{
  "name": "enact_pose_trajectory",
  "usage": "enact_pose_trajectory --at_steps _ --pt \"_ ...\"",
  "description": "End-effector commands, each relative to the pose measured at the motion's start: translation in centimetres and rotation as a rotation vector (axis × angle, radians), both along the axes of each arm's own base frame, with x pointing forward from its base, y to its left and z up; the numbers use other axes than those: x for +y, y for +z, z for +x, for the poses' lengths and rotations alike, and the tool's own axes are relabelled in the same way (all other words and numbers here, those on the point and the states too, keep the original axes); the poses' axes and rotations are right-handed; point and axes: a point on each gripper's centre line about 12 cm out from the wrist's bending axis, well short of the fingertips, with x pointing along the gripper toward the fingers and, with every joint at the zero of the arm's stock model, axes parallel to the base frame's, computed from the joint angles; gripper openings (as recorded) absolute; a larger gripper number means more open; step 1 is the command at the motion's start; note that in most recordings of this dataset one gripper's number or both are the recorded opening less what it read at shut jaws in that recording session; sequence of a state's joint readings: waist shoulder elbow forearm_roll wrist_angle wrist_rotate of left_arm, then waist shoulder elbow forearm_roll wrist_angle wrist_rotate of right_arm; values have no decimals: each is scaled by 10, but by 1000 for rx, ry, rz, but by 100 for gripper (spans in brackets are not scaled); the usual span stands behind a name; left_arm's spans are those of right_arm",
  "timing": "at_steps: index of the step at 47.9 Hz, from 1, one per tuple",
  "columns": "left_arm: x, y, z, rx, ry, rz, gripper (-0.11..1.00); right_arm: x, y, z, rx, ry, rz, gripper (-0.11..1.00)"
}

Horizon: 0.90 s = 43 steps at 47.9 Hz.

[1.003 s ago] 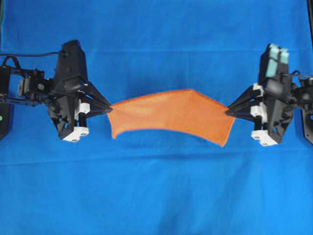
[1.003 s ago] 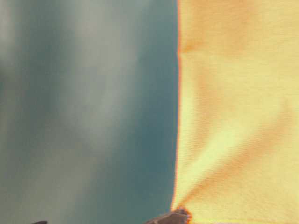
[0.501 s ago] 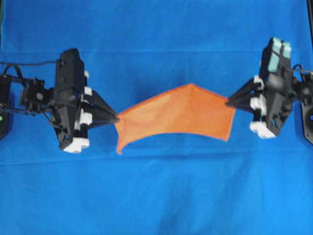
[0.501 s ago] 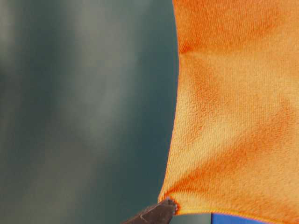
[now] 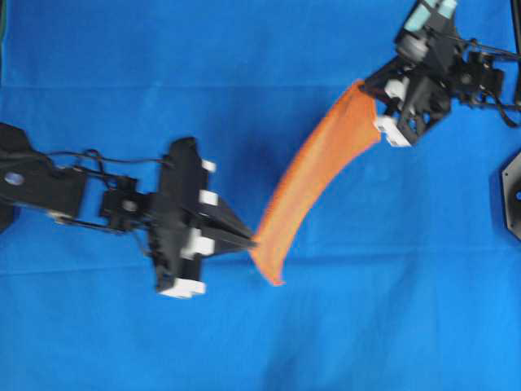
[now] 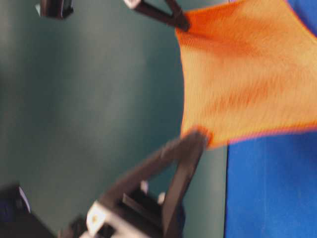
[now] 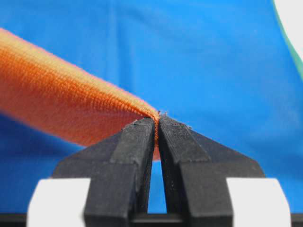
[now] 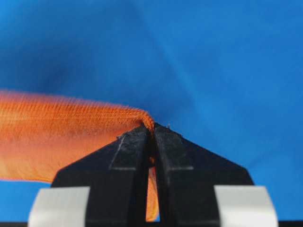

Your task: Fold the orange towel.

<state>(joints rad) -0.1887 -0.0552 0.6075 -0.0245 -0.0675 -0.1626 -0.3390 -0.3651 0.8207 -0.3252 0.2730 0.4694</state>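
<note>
The orange towel (image 5: 313,175) hangs in the air as a narrow curved band, stretched from the upper right down to the lower middle above the blue table cloth. My left gripper (image 5: 251,243) is shut on its lower corner; the left wrist view shows the towel (image 7: 71,106) pinched at the gripper (image 7: 156,124). My right gripper (image 5: 366,86) is shut on the upper corner; in the right wrist view the towel (image 8: 61,130) is pinched at the gripper (image 8: 152,130). In the table-level view the towel (image 6: 247,79) hangs between both grippers.
The blue table cloth (image 5: 244,342) covers the whole work surface. A black arm base (image 5: 513,191) sits at the right edge. A white and green strip (image 7: 293,28) shows at the far table edge in the left wrist view.
Both arms swung with the towel. The left gripper moved right and toward the front, the right gripper moved back to the upper right. The towel went from a horizontal spread to a steep diagonal band.
</note>
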Motion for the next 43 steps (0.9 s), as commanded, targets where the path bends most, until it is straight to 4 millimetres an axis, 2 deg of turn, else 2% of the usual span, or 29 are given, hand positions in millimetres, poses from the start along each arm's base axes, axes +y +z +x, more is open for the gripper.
enact_pose_trajectory --at_steps 1,12,21,29,43 --pt "-13 15 18 -52 -34 12 1 -14 14 15 -51 -7 -36 2" --pt "-27 14 44 -62 -77 63 1 -37 18 48 -52 -11 -67 2" --pt "-30 16 50 -72 -83 67 1 -41 20 56 -55 -11 -73 2" --pt "-30 18 66 -104 -80 72 1 -39 17 42 -38 -22 -69 2" --pt "-41 20 121 -193 -141 211 1 -23 15 -13 -22 -62 -60 2"
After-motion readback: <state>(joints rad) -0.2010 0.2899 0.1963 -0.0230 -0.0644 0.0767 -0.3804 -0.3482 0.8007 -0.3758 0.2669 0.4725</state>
